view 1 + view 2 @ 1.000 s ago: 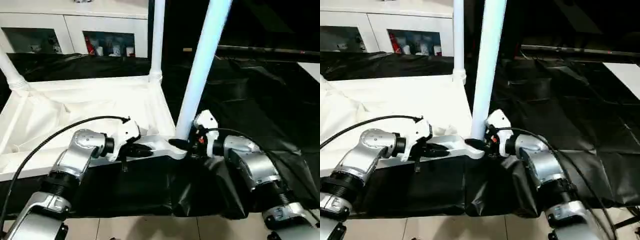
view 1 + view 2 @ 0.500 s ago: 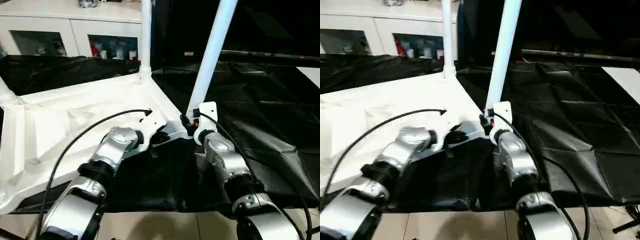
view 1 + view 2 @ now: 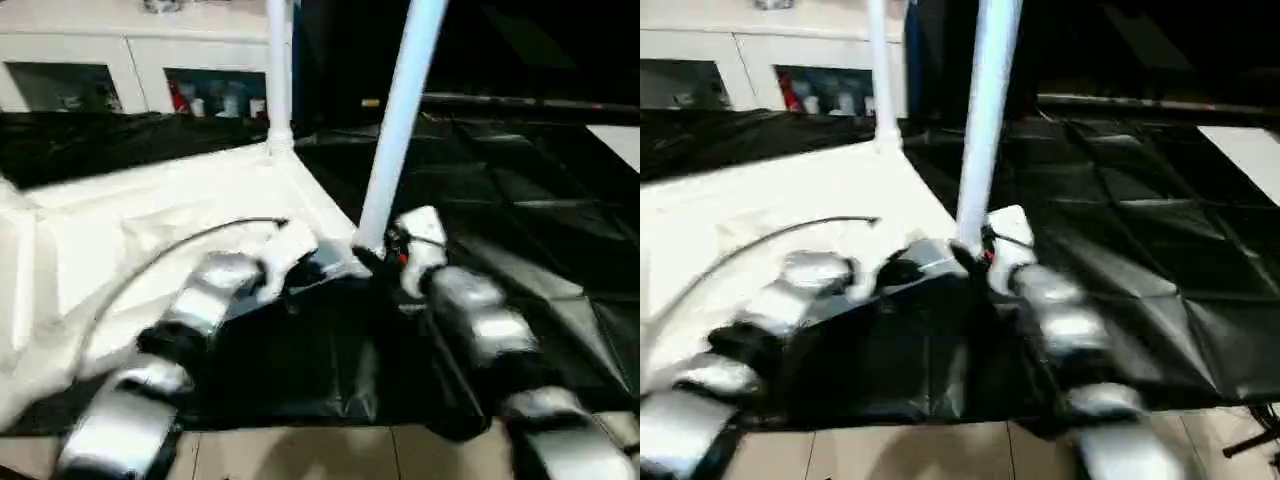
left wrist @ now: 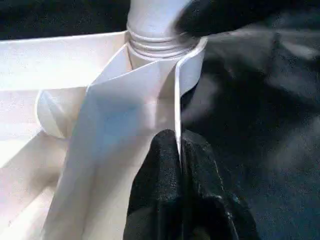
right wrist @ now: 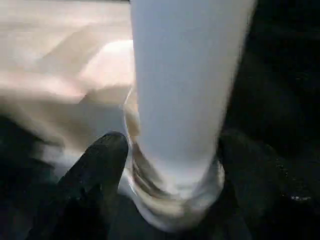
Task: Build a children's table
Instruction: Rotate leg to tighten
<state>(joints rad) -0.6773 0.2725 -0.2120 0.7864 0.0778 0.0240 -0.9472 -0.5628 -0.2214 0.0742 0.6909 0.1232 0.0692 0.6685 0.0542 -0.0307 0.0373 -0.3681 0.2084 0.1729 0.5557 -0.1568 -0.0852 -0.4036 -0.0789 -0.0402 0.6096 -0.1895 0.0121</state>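
While the left end effector (image 4: 179, 150) pinches the children's table (image 3: 150, 200) rim on black cloth (image 3: 520, 210), right end effector (image 5: 170, 150) fingers stand apart.

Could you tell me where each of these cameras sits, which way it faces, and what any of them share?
Left and right eye views: on the head, looking forward and down at the upturned table top; both silver forearms show.
Left wrist view: along the left gripper, shut on the table top's rim.
Right wrist view: along the right gripper, its fingers either side of the near leg.
Shared: all four show that near leg at its corner socket.
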